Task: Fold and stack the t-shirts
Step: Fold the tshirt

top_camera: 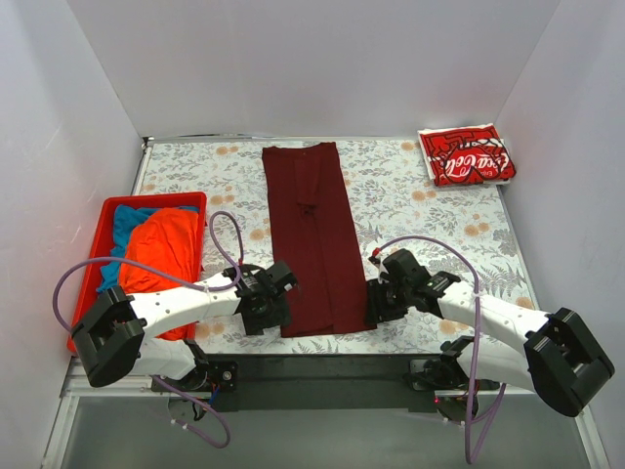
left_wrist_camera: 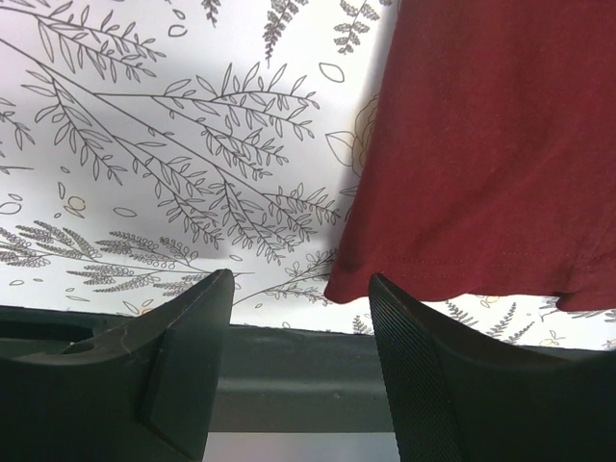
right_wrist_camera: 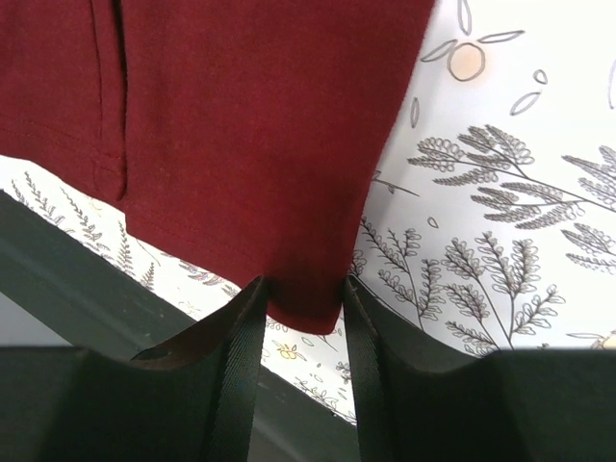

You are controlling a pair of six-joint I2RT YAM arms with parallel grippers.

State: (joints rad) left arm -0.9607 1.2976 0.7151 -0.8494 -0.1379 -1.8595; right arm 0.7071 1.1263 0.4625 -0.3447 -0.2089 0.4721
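From above, the plain dark maroon t-shirt (top_camera: pixel 311 234) lies at the table's middle, already folded into one long strip. The left gripper (top_camera: pixel 277 291) and right gripper (top_camera: pixel 376 305) sit at its two near corners. A folded red Coca-Cola print t-shirt (top_camera: pixel 467 154) rests at the far right corner. The bright orange t-shirt (top_camera: pixel 161 249) and blue t-shirt (top_camera: pixel 125 223) wait in the red plastic bin (top_camera: pixel 105 208).

In the left wrist view, the left gripper (left_wrist_camera: pixel 300 281) stands spread and grasps nothing, with the hem corner just beside one finger.

In the right wrist view, the right gripper (right_wrist_camera: pixel 300 289) looks pinched on its hem corner.

The step in hand appears to be the crosswise fold. Next, the left gripper must likely close on its corner, then both lift and carry the hem toward the collar.
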